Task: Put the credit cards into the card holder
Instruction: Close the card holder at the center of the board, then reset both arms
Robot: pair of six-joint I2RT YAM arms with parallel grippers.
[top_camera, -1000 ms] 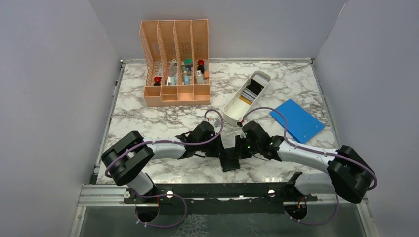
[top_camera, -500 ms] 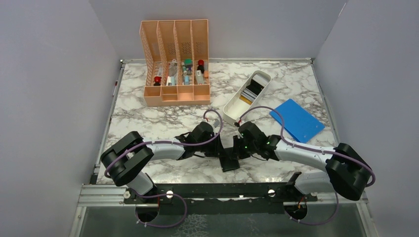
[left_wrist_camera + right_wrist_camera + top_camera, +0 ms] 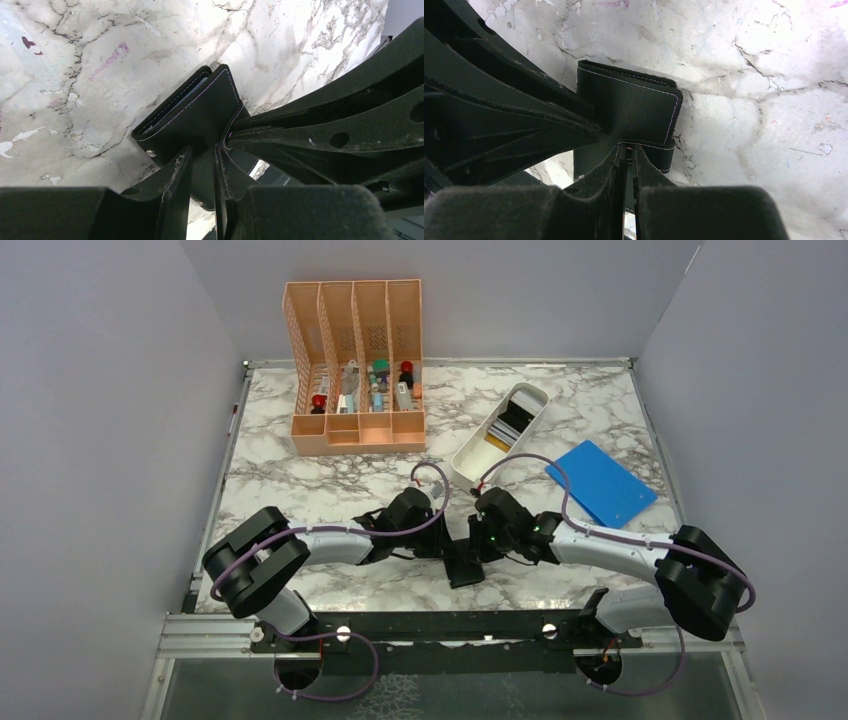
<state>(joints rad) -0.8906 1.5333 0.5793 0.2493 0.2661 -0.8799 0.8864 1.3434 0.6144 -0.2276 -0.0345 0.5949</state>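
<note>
Hard to make out from above: the card holder (image 3: pixel 466 567), only a small black patch at the near middle of the marble table (image 3: pixel 300 480), mostly covered by the two wrists meeting over it. Both sets of jaws are hidden there too. Left gripper (image 3: pixel 447 543) at its left side, right gripper (image 3: pixel 480 543) at its right, close together.

Clearer from the left wrist: left gripper (image 3: pixel 202 156) narrowed onto a dark flap of the card holder (image 3: pixel 192 112), its fingers (image 3: pixel 176 170) cut off by the lower edge and the held part lost in shadow. Right gripper (image 3: pixel 231 139) crossing in from the right. Thin pale edge in the holder's open seam, too slight to identify.

From the right wrist: right gripper (image 3: pixel 626 149) pinched almost closed on a thin stitched edge of the card holder (image 3: pixel 629 102). Left gripper (image 3: pixel 596 131) reaching in from the left to the same fold. Inner slots not visible.

Only overhead: the credit cards (image 3: pixel 505 425), small blurred tan, white and dark rectangles inside the long white tray (image 3: pixel 468 472) at the back, just right of the middle. Flat blue sheet (image 3: pixel 600 483) just right of it. Peach organizer (image 3: pixel 355 360) at far left, with lattice walls and four slots.

Holder smooth, black and leather-like, with pale purple stitching, rounded corners and a small metal stud. Tabletop glossy white with grey veins. Fingers matte black, scuffed at the edges.
</note>
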